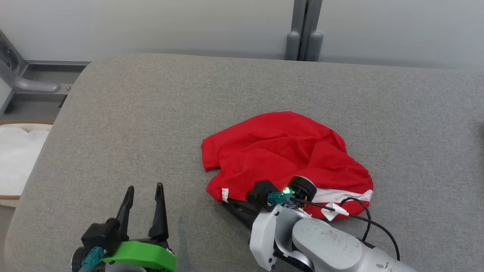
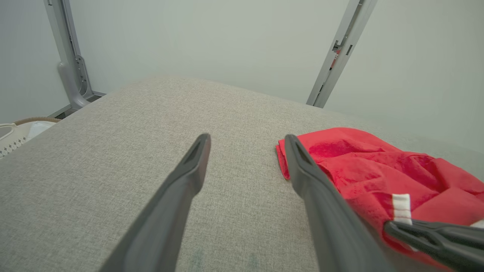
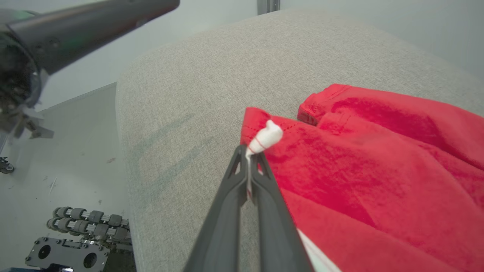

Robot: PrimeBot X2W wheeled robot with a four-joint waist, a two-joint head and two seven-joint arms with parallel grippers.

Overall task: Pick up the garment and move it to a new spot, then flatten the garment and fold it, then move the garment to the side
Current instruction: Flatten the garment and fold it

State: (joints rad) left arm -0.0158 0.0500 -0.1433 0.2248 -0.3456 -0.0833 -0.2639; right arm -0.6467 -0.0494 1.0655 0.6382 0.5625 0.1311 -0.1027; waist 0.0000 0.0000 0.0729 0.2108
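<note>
**Right tool pinches the red garment's edge; left tool stands wide apart**

The red garment lies crumpled in a loose heap on the grey fabric-covered bench, a little right of the middle and toward the robot's side. Its folds run unevenly, and one thick fold points to the robot's left. A white band shows along the near right edge of the cloth, partly behind the right arm.

The right tool reaches in low from the near right, with its fingers pressed together on the near left corner of the garment. In the right wrist view the two dark fingers meet with a thin strip of cloth between them, and a small white stripe on the hem bunches up just past the tips of the right tool. The pinched corner sits at or just above the bench surface; I cannot tell which. A black cable loops off the pale forearm, and a green light glows at the wrist.

The left tool sits at the near left of the bench, well apart from the cloth, with its fingers spread wide and nothing between them. From its own wrist view, the left tool points across bare grey fabric, with the garment lying beyond its right-hand finger and the right tool lying against the white stripe.

A basket with a white lining stands off the left end of the bench. Grey posts rise against the pale wall behind.
</note>
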